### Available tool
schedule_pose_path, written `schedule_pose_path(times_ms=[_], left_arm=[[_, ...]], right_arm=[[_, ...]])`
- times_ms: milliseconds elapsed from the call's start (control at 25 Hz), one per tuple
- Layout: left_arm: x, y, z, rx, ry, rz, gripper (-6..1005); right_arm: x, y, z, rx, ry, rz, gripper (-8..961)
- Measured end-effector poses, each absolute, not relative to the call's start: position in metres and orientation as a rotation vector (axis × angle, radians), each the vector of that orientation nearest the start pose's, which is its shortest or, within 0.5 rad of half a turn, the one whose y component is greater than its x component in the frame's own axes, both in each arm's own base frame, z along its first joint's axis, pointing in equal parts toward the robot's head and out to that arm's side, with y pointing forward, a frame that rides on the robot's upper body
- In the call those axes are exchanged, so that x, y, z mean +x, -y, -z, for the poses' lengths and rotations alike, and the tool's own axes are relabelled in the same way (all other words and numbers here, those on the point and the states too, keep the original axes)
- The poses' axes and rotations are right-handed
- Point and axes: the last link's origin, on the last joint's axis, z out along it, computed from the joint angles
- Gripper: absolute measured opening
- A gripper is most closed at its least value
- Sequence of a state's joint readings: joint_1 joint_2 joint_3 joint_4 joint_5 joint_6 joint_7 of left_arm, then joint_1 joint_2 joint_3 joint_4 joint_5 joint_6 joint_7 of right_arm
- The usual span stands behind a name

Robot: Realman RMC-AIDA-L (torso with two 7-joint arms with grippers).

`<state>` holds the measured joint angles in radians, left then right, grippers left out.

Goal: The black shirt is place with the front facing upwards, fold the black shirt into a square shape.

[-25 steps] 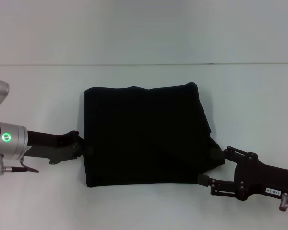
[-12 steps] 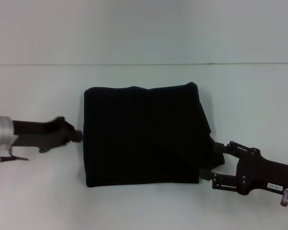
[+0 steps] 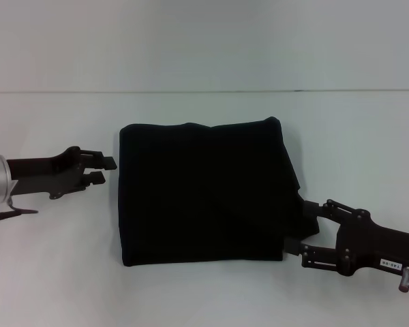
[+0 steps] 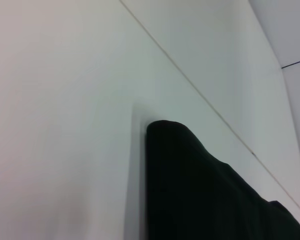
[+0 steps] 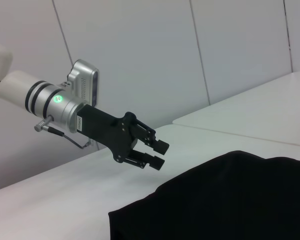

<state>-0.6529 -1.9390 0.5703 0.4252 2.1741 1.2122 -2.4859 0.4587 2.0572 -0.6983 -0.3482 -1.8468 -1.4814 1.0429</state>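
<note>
The black shirt (image 3: 204, 194) lies folded into a rough square in the middle of the white table (image 3: 54, 272), showing plain black cloth with no lettering. One corner of the black shirt (image 4: 200, 190) appears in the left wrist view, and its edge (image 5: 230, 200) in the right wrist view. My left gripper (image 3: 103, 170) hovers just off the shirt's left edge, nearly closed and holding nothing; the left gripper (image 5: 157, 154) is also visible in the right wrist view. My right gripper (image 3: 298, 227) sits at the shirt's front right corner, open, its fingers astride a bulge of cloth.
The white table (image 4: 65, 125) runs bare on all sides of the shirt. A seam (image 3: 204, 90) crosses it behind the shirt. Pale wall panels (image 5: 140, 50) stand beyond the table's far side.
My left gripper has pulled away from the shirt's left edge and moved toward the back, now clear of the cloth. The right gripper has shifted only slightly. The shirt keeps its shape.
</note>
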Motion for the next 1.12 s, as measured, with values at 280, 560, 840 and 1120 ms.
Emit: schedule_pose_path(times_ms=[280,560,840,1120], left_arm=[[-0.311,-0.382,-0.018,2.246,-2.504,-0.721,578],[-0.310,-0.380,-0.010,2.253,-2.497,-0.698,788],[-0.303,-0.379,0.000,2.256,-2.472,-0.692,910],[-0.298,-0.380,0.007,2.271,-2.447,-0.666,907]], right_arm=[[0.297,-0.293,0.035,-2.610,-0.612,-0.812,945],[0.295,-0.294,0.035,-2.613,-0.608,-0.815,944],[0.295,-0.294,0.036,-2.617,-0.607,-0.816,943],[0.295,-0.293,0.036,-2.622,-0.606,-0.816,945]])
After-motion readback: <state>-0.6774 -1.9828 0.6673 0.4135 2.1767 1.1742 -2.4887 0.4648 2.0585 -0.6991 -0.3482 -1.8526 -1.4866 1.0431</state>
